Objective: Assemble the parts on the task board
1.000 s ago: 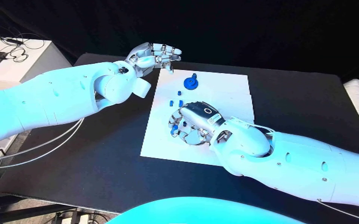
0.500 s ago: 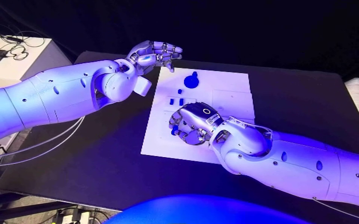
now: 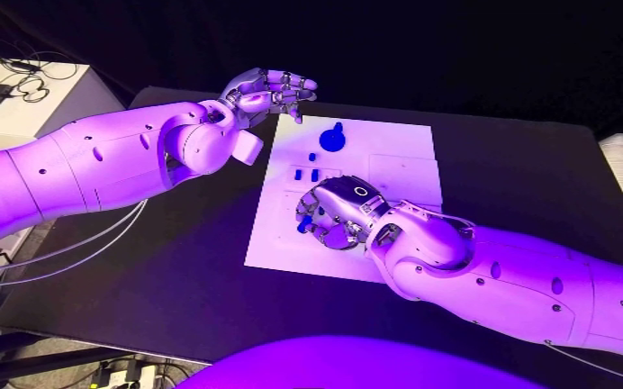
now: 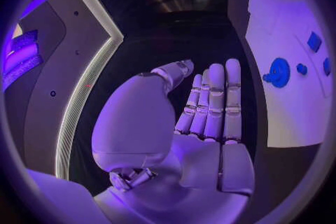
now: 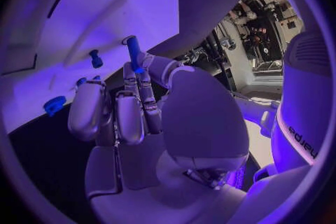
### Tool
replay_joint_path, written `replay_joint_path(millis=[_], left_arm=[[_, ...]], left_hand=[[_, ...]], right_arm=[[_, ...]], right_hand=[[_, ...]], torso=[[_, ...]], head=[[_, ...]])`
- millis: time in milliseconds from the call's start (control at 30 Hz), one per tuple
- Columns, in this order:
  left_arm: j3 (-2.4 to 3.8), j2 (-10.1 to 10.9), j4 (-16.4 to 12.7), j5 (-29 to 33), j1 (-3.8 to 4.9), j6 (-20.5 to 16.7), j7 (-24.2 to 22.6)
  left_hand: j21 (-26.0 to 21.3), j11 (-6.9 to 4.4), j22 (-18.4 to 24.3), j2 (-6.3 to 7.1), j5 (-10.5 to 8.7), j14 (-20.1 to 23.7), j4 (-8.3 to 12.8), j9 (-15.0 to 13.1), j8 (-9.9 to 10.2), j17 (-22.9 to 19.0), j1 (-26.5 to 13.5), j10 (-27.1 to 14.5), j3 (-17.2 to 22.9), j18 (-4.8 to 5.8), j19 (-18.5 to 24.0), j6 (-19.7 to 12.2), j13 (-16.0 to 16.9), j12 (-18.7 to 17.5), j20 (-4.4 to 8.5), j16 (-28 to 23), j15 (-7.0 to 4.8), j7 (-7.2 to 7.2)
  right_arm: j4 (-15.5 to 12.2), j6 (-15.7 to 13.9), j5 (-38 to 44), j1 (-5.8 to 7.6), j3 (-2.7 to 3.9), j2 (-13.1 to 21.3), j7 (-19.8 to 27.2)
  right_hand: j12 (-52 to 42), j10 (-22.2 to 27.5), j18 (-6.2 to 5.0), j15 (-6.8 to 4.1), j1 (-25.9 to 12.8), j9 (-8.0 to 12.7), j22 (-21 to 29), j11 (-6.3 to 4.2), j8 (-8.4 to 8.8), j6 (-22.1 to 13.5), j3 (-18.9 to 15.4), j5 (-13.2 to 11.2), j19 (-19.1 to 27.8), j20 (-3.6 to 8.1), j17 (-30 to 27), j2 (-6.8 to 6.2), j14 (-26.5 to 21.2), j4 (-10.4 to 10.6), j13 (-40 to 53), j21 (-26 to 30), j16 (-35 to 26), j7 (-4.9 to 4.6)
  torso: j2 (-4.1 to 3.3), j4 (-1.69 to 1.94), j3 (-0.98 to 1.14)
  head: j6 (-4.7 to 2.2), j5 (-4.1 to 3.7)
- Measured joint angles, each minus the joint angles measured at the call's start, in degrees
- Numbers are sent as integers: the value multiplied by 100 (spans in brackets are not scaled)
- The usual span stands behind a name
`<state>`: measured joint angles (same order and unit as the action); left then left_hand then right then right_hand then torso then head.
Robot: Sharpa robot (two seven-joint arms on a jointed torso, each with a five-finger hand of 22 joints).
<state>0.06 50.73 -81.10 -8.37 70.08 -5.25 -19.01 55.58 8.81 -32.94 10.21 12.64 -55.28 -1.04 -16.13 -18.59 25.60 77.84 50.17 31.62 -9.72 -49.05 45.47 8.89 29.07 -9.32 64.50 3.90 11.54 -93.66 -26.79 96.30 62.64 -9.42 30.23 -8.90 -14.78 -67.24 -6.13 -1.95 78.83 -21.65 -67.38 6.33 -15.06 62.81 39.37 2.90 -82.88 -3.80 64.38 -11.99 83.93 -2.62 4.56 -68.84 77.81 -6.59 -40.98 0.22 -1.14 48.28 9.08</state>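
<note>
No writing could be read on the board (image 3: 390,168) or the parts; the one legible mark was part of the word "sharpa", shown as "arpa", printed on the robot's own casing at the right edge of the right wrist view.

The right hand (image 3: 335,216) lay over the lower left of the board, just below the middle of the head view, fingers curled. In the right wrist view it pinched a slim blue peg (image 5: 133,53) between thumb and a finger, the peg standing up past the fingertips. A small blue stud (image 5: 95,58) stood on the board just beside, and a blue knob (image 5: 53,105) sat near the board's edge.

The left hand (image 3: 269,94) hung above the board's upper left corner, palm facing sideways. In the left wrist view its fingers (image 4: 217,103) were straight, side by side, the thumb apart, holding nothing.

A blue gear (image 3: 332,140) lay on the upper board, with small blue blocks (image 3: 306,174) between it and the right hand.
</note>
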Motion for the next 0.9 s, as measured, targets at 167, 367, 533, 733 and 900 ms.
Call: replay_joint_path(millis=[167,367,533,733,900], left_arm=[[0,0,-2,0,0,0,5],[0,1,-1,0,0,1,11],[0,1,2,0,0,2,14],[0,-2,5,0,0,3,19],[0,-2,7,0,0,4,24]], left_hand=[[-21,-13,10,0,0,0,0,0,0,3,0,-13,0,0,0,0,0,0,0,0,0,0],[-21,-21,16,0,0,0,0,0,0,6,0,-21,0,0,0,0,0,0,0,0,0,0],[-21,-21,16,0,0,0,0,0,0,6,0,-21,0,0,0,0,0,0,0,0,0,0],[-21,-21,16,0,0,0,0,0,0,5,0,-21,0,0,0,0,0,0,0,0,0,0],[-21,-21,15,0,0,0,0,0,0,5,0,-21,0,0,0,0,0,0,0,0,0,0]], right_arm=[[21,6,25,0,0,1,-7],[17,6,58,0,-1,9,-15],[-1,5,77,-5,-8,34,-24],[-29,6,95,-12,-12,51,-41],[-57,11,107,-12,-10,69,-49]], right_hand=[[0,0,-1,0,0,0,0,0,0,0,0,0,0,0,0,0,0,0,0,0,0,0],[-1,0,-1,0,0,0,0,0,0,0,0,0,0,0,-1,0,0,0,0,0,0,0],[-1,0,-1,0,0,3,0,0,0,0,0,-1,0,0,-1,0,0,1,0,0,0,0],[-2,-12,-1,0,0,-4,0,12,0,0,-1,-4,0,0,-1,0,0,1,0,0,0,0],[-2,-22,-1,0,17,-3,-9,22,0,21,12,-12,0,0,8,14,0,-19,0,0,0,-20]], torso=[[1,1,0],[1,4,0],[-2,4,0],[-3,4,0],[-2,5,0]], head=[[1,-9],[4,-12],[13,-7],[25,-5],[38,-8]])
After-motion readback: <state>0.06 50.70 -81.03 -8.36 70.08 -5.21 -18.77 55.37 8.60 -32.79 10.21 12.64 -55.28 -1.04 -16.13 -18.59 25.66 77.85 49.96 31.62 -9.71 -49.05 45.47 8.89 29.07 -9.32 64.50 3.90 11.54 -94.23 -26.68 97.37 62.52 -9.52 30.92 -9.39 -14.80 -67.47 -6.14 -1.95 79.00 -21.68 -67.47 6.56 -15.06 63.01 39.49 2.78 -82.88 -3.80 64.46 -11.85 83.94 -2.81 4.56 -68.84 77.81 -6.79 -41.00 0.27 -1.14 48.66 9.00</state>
